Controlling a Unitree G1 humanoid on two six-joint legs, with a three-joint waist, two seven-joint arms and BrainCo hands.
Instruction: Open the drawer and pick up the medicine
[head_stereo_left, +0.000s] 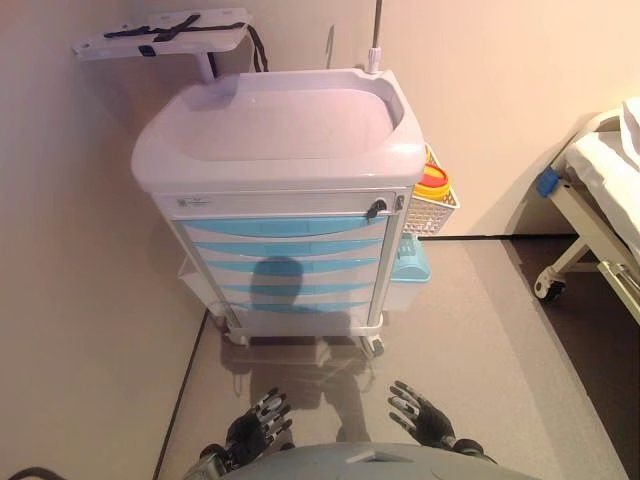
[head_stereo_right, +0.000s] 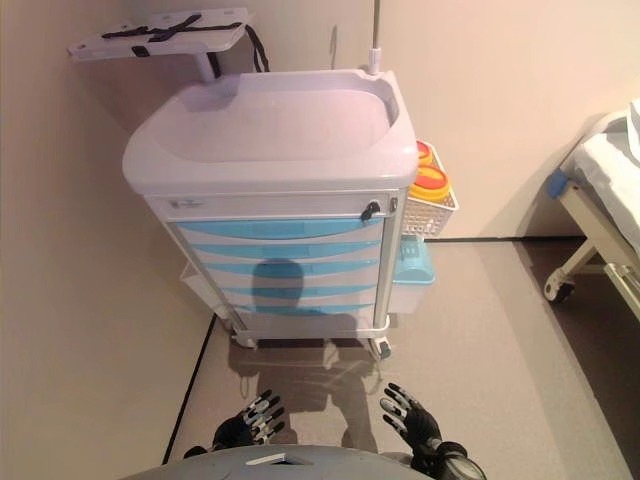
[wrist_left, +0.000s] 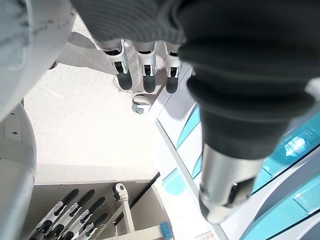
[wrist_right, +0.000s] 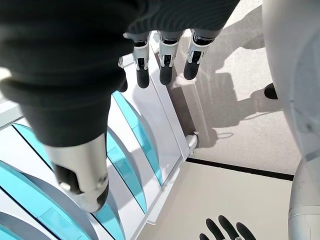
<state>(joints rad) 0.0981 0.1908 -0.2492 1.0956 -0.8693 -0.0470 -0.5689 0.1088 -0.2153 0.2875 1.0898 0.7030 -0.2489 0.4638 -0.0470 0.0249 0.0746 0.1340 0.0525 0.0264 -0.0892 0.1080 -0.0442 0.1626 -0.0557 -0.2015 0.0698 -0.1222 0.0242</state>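
A white medical cart (head_stereo_left: 280, 130) stands against the wall ahead. Its front carries a stack of blue-fronted drawers (head_stereo_left: 285, 265), all pushed in, and a black lock knob (head_stereo_left: 374, 208) sits at the top right of them. No medicine shows in any view. My left hand (head_stereo_left: 252, 430) and right hand (head_stereo_left: 425, 415) hang low near my body, well short of the cart, both open with straight fingers and holding nothing. Each wrist view looks past its own fingers (wrist_left: 145, 70) (wrist_right: 165, 62) at the drawer fronts and floor.
A white wire basket (head_stereo_left: 432, 212) with a yellow-and-red container (head_stereo_left: 432, 182) hangs on the cart's right side, above a blue bin (head_stereo_left: 410, 262). A bed on castors (head_stereo_left: 590, 210) stands at the right. A wall runs along the left; a tray arm (head_stereo_left: 165, 35) sticks out behind the cart.
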